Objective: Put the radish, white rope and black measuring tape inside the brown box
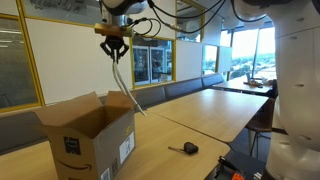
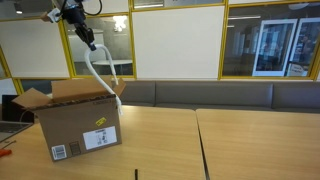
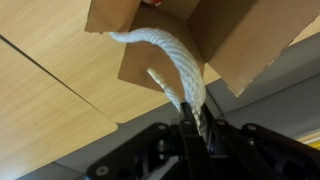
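The gripper [image 1: 116, 48] is closed near the middle of the white rope [image 1: 122, 78], with the cord pinched between its dark fingers. In the wrist view the gripper [image 3: 192, 120] comes in from the bottom edge. There the white rope [image 3: 165, 50] runs up from between the fingers and curves over toward the cardboard flaps of the brown box [image 3: 235, 40].

The arm [image 2: 70, 12] reaches in from the upper corner of an exterior view, with the wrist angled downward. It holds the gripper [image 2: 91, 42] high above the carton, fingers pointing down toward the opening.

From that grip the white rope [image 2: 95, 66] hangs limp in a loose curve. Its lower end hangs in sight by the side of the brown box [image 2: 80, 128], so the cord is outside the box.

The brown box [image 1: 88, 135] stands upright on the wooden table [image 1: 225, 110] with its flaps spread open. A black arrow logo and a white label show on its sides.

The black measuring tape [image 1: 188, 148] lies flat on the table, well apart from the box and nearer the table edge, with its thin tail pointing toward the carton. A padded bench [image 2: 200, 95] runs along the wall behind the table [image 2: 255, 140].
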Motion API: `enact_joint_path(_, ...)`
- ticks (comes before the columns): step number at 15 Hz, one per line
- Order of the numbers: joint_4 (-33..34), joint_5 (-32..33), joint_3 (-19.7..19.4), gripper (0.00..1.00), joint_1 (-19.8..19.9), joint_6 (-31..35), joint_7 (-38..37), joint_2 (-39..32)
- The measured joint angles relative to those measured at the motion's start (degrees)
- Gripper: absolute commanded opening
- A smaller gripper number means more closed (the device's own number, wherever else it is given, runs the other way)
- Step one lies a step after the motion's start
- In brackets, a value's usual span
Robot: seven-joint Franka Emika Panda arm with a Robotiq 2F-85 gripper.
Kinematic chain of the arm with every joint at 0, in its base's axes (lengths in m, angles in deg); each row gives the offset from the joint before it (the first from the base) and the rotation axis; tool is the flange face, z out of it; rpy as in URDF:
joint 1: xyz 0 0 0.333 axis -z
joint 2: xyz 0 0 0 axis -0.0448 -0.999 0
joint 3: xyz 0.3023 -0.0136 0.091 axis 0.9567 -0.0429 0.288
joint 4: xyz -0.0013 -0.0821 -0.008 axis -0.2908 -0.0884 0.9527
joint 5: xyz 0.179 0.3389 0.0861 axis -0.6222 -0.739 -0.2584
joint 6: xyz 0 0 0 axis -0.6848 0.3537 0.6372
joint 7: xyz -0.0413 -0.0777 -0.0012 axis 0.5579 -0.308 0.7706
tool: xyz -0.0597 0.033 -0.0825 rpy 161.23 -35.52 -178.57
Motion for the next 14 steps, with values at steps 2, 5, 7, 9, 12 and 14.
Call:
enact_joint_path(2, 2.17, -0.21, 0.16, 0.11, -2.12, -0.83, 0.01, -3.39)
enact_joint_path(5, 4.53, -2.36, 0.17, 0.12, -4.21, -1.17, 0.67, -7.5)
enact_joint_path(7, 5.16, -5.76, 0.16, 0.12, -4.47, -1.16, 2.32, -9.01)
enact_joint_path(9, 5.12, -10.1, 0.21, 0.13, -3.98, -1.13, 4.97, -9.64)
enact_joint_path(12, 3.87, -16.4, 0.35, 0.12, -2.29, -1.12, 9.21, -10.18)
enact_joint_path(14, 2.15, -20.94, 0.23, 0.12, -1.0, -1.04, 12.36, -10.8)
